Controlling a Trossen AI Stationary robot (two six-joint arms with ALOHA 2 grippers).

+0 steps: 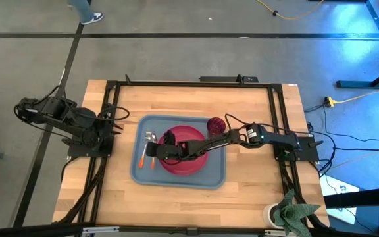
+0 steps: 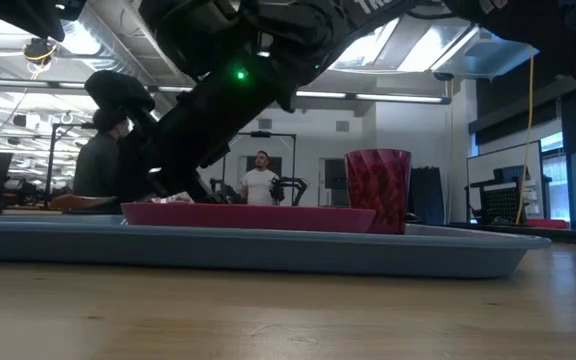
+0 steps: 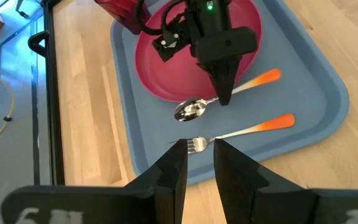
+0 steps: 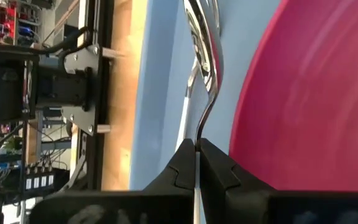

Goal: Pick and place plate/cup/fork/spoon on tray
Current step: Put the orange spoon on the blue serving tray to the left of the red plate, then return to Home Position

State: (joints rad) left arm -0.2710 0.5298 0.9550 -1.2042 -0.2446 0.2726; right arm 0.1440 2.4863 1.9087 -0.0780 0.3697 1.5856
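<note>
A: Biggest first. The tray (image 1: pixel 176 176) lies mid-table, and the plate (image 1: pixel 193 161) sits inside it toward the right.

B: And the cup (image 1: pixel 216 124)?

A: Standing upright at the tray's far right corner, just beside the plate. From the low view I can't quite tell whether it stands on the tray's floor or against the rim.

B: Cutlery?

A: Fork (image 3: pixel 241 132) and spoon (image 3: pixel 225 96) lie side by side on the tray's left part, the spoon nearer the plate.

B: Right gripper (image 3: pixel 224 98)?

A: Reached across the plate, fingers pinched together on the spoon's shaft, low over the tray.

B: Left gripper (image 3: pixel 197 155)?

A: Parked off the tray at the table's left edge, fingers apart, holding nothing.
</note>
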